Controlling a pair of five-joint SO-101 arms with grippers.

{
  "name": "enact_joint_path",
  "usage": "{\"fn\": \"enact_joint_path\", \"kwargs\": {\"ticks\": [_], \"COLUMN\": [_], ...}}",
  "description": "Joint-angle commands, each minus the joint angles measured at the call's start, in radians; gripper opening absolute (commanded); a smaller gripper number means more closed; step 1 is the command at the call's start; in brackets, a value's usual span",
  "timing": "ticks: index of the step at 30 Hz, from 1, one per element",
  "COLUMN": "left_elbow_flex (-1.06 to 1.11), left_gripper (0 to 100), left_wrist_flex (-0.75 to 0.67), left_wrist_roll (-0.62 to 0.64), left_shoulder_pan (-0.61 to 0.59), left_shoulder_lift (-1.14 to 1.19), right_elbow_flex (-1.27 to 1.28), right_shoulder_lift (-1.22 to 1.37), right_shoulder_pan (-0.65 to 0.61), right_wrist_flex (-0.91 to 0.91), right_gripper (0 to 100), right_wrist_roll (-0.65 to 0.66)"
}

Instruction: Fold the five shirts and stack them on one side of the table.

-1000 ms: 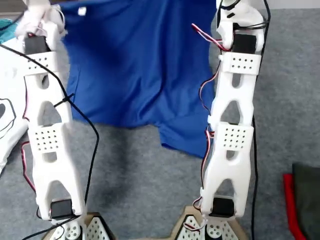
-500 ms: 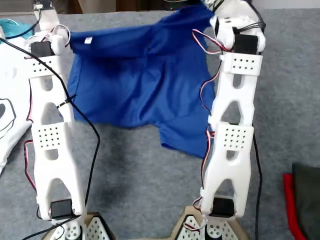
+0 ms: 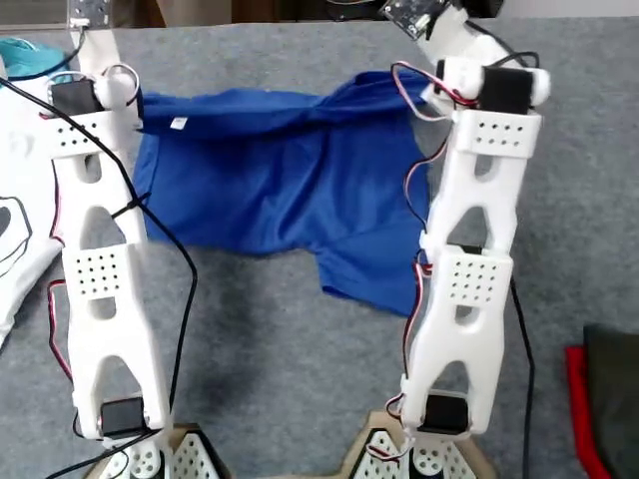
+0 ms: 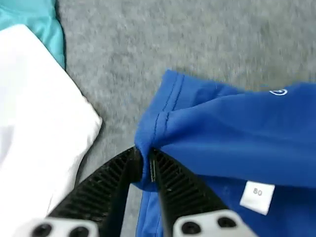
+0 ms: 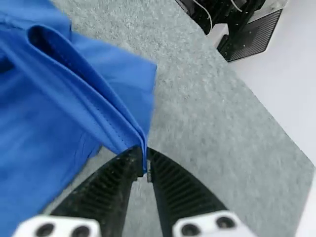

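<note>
While my left gripper point(image 4: 144, 157) and right gripper point(image 5: 145, 159) each clamp a far corner of the blue shirt point(image 3: 270, 190), only the red and dark green shirts look folded so far. White shirt point(image 3: 18, 170) beside it lies loose, so I'd say most work remains.

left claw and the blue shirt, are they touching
Touching. The left wrist view shows the left claw closed on a bunched edge of the blue shirt.

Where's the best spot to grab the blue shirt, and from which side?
On the blue shirt, probably the stitched edge at its two far corners, coming in from the outer sides. There the cloth is doubled, thick and sticking out, so it is easy to pinch. The left claw and right claw each pinch one such corner, so the shirt lies spread between them.
</note>
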Motion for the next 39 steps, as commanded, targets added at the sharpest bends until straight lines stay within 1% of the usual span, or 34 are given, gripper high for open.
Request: {"fn": "enact_joint_path", "kwargs": {"ticks": [1,5,11,16,20,24,28,31,35,39], "left_elbow_flex": [-0.069,-0.066,-0.064,-0.064,-0.064,-0.032,0.097,0.215,0.388,0.525], "left_gripper": [2,2,2,2,2,2,2,2,2,2], "left_wrist_flex": [0.106,0.176,0.178,0.18,0.181,0.181,0.181,0.181,0.181,0.18], "left_wrist_roll": [-0.02,-0.02,-0.018,-0.017,-0.014,0.026,0.078,0.11,0.112,0.106], "left_shoulder_pan": [-0.018,-0.04,-0.084,-0.078,-0.058,-0.034,-0.008,0.0,0.018,0.011], "left_shoulder_lift": [-0.019,-0.019,-0.019,-0.019,-0.025,-0.03,-0.081,-0.168,-0.283,-0.363], "right_elbow_flex": [-0.044,-0.044,0.018,0.096,0.156,0.344,0.61,0.774,0.955,1.145], "right_shoulder_lift": [-0.091,-0.091,-0.091,-0.097,-0.119,-0.237,-0.394,-0.483,-0.553,-0.604], "right_shoulder_pan": [0.022,0.033,0.048,0.031,0.013,-0.022,-0.048,-0.047,-0.025,-0.024], "right_wrist_flex": [0.068,0.072,0.072,0.074,0.074,0.074,0.069,0.058,0.005,-0.069], "right_gripper": [0.5,0.5,0.5,0.5,0.5,0.5,0.5,0.5,0.5,0.5], "right_wrist_roll": [0.014,0.008,0.009,0.002,-0.046,-0.114,-0.163,-0.17,-0.169,-0.163]}}
